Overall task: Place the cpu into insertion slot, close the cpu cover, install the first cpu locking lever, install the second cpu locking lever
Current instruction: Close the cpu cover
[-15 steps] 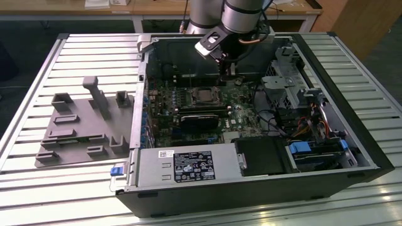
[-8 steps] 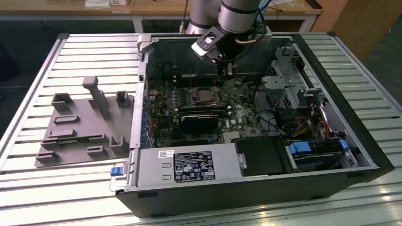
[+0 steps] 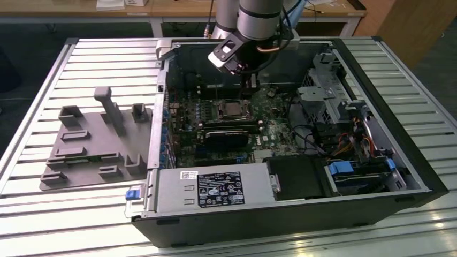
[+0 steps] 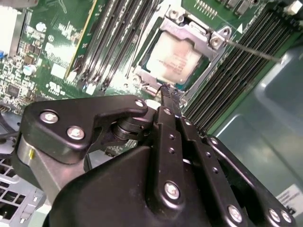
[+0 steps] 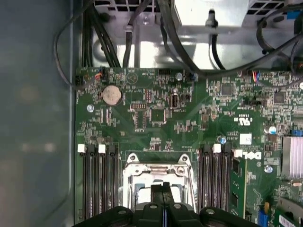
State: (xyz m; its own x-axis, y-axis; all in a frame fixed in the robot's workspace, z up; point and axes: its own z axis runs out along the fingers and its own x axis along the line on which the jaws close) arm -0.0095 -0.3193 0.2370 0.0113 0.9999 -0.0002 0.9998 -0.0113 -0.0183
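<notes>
The fingers (image 4: 164, 125) are pinched shut and empty, tip at the cover (image 4: 191, 32) edge over the seated cpu (image 4: 173, 59). The lever (image 4: 253, 50) seems unlatched, so push low and steady.

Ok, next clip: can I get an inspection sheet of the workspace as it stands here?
Surface: slatted metal table, carrying an open computer case.
Job's things: cpu seated in the insertion slot; cpu cover lying down around it; a thin lever rod runs out over the memory slots.
Clutter: grey fixture tray beside the case, at the exterior view's left.
Grippers: gripper shut, tips by the cover's edge; contact cannot be told.
Cables: black cables looped beyond the board's edge.
Surroundings: wooden bench behind the table.
</notes>
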